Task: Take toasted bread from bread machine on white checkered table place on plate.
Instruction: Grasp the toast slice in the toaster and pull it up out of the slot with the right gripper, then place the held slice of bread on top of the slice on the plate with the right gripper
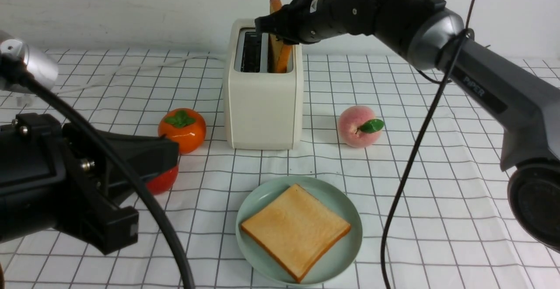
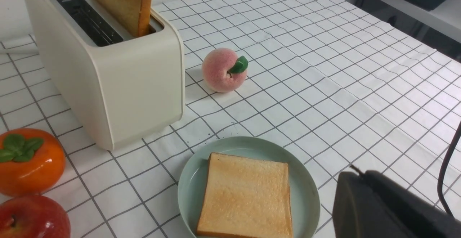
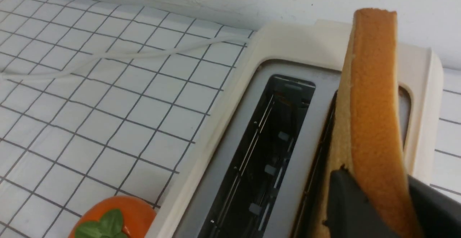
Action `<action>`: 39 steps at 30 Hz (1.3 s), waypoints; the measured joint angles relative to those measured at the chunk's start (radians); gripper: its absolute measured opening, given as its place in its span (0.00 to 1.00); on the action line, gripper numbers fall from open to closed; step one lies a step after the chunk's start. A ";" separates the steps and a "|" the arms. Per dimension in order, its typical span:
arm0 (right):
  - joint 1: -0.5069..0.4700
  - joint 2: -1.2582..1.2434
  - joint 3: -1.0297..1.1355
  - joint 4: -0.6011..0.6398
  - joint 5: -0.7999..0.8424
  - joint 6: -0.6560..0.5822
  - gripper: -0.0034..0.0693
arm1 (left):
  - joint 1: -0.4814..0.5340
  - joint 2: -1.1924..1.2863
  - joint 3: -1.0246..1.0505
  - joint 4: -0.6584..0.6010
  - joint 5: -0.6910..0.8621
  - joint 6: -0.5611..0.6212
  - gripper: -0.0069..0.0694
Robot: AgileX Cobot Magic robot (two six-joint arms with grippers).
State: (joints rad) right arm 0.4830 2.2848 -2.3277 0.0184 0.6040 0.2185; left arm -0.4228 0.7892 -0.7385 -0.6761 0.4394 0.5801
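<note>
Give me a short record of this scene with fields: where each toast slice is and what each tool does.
slice one: flat on the plate
slice two: upright in the toaster, right slot, held by the right tool
left slot: empty
left tool: apart from the toaster, shut and empty
fruit: peach right of toaster; persimmon and apple left

White checkered table (image 1: 437, 171): bread machine (image 1: 262, 109) at the back, persimmon (image 1: 182, 129) and red apple (image 1: 164, 182) to its left, peach (image 1: 358, 127) right, plate (image 1: 262, 197) in front.
</note>
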 joint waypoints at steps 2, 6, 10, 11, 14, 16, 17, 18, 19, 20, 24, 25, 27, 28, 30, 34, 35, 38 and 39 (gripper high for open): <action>0.000 -0.021 0.000 -0.001 -0.002 0.000 0.20 | 0.000 0.000 0.000 0.000 0.000 0.000 0.07; 0.000 -0.149 0.000 -0.003 0.046 0.000 0.20 | 0.000 0.000 0.000 0.000 0.000 0.000 0.07; 0.000 -0.304 -0.002 -0.003 0.250 -0.048 0.20 | 0.000 0.000 0.000 -0.001 0.000 0.000 0.07; 0.000 -0.345 -0.003 -0.003 0.313 -0.069 0.20 | 0.000 0.000 0.000 -0.001 0.000 0.000 0.07; 0.000 -0.440 -0.010 -0.003 0.566 -0.152 0.20 | 0.000 0.000 0.000 -0.002 0.006 0.000 0.07; 0.000 -0.480 -0.010 -0.003 0.640 -0.183 0.20 | 0.000 0.000 0.000 -0.002 0.023 0.000 0.07; 0.000 -0.493 -0.005 -0.002 0.654 -0.192 0.20 | 0.000 0.000 0.000 -0.002 0.034 0.000 0.07; 0.000 -0.510 0.005 0.000 0.659 -0.197 0.20 | 0.000 0.000 0.000 -0.002 0.050 0.000 0.07; 0.000 -0.540 0.032 0.003 0.662 -0.201 0.20 | 0.000 0.000 0.000 -0.002 0.065 0.000 0.07; 0.000 -0.565 0.058 0.004 0.663 -0.201 0.20 | 0.000 0.000 0.000 -0.002 0.074 0.000 0.07; 0.000 -0.762 0.312 -0.010 0.662 -0.182 0.20 | 0.000 0.000 0.000 -0.002 0.092 0.000 0.07; 0.000 -0.827 0.408 -0.018 0.659 -0.169 0.20 | 0.000 0.000 0.000 -0.002 0.093 0.000 0.07; 0.000 -0.935 0.582 -0.018 0.652 -0.136 0.20 | 0.000 0.000 0.000 -0.002 0.094 0.000 0.07; 0.000 -0.997 0.675 -0.010 0.630 -0.119 0.20 | 0.000 0.000 0.000 -0.002 0.094 0.000 0.07; 0.000 -1.065 0.858 0.021 0.563 -0.095 0.20 | 0.000 0.000 0.000 -0.002 0.094 0.000 0.07; 0.000 -1.090 1.227 0.302 0.241 -0.192 0.20 | 0.000 0.000 0.000 -0.002 0.094 0.000 0.07; 0.000 -1.075 1.265 0.379 0.208 -0.248 0.20 | 0.000 0.000 0.000 -0.002 0.094 0.000 0.07; 0.000 -0.993 1.332 0.650 0.118 -0.499 0.20 | 0.000 0.000 0.000 -0.002 0.094 0.000 0.07; 0.000 -0.951 1.338 0.783 0.098 -0.616 0.20 | 0.000 0.000 0.000 -0.002 0.095 0.000 0.07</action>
State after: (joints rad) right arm 0.4830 1.3336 -0.9897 0.8014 0.7023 -0.3973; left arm -0.4228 0.7892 -0.7385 -0.6784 0.5340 0.5801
